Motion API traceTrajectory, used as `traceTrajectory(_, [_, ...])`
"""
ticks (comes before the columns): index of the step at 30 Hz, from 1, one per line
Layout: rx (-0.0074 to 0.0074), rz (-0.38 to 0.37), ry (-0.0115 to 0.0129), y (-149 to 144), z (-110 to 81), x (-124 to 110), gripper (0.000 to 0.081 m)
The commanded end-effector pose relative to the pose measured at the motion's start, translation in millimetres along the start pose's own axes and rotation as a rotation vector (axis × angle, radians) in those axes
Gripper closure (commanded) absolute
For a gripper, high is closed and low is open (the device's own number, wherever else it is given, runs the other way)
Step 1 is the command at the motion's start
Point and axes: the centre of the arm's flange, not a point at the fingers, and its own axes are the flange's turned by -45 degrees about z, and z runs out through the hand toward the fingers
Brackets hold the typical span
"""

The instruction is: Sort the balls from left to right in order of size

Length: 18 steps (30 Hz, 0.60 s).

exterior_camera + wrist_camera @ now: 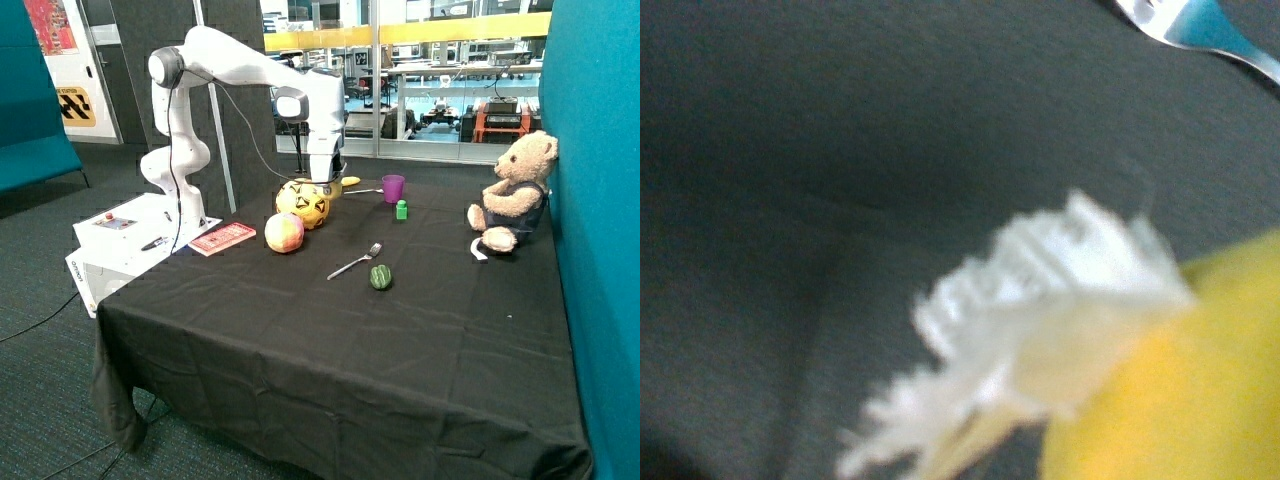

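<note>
Three balls lie on the black tablecloth (330,330). A large yellow ball with black marks (303,203) is at the back. A mid-sized pink and yellow ball (284,232) lies just in front of it. A small green ball (381,277) lies nearer the front, past the fork (355,262). My gripper (326,180) hangs low at the back upper edge of the yellow ball. The wrist view shows a yellow surface (1180,390) very close, with a blurred white frayed thing (1030,310) against it.
A purple cup (393,188), a green block (401,209) and a small yellow object (350,181) stand at the back. A metal utensil tip (1200,25) shows in the wrist view. A teddy bear (513,195) sits by the teal wall. A red book (223,238) lies at the table's edge by the robot base.
</note>
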Motion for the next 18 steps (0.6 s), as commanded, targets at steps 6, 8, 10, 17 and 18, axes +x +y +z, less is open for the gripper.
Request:
traceTrajectory(6, [-0.0004,0.067,-0.0017,51,-3.2,-36,0.0808])
traceTrajectory(8, [-0.0004,0.078,-0.0017,58,-1.9,-44,0.0808])
traceTrajectory(10, [-0.0004,0.080,-0.0017,62,-0.8,-49,0.0808])
traceTrajectory(17, [-0.0004,0.115,-0.0017,85,3.5,-69,0.0808])
traceTrajectory(18, [-0.0004,0.118,-0.0017,87,3.7,-71,0.0808])
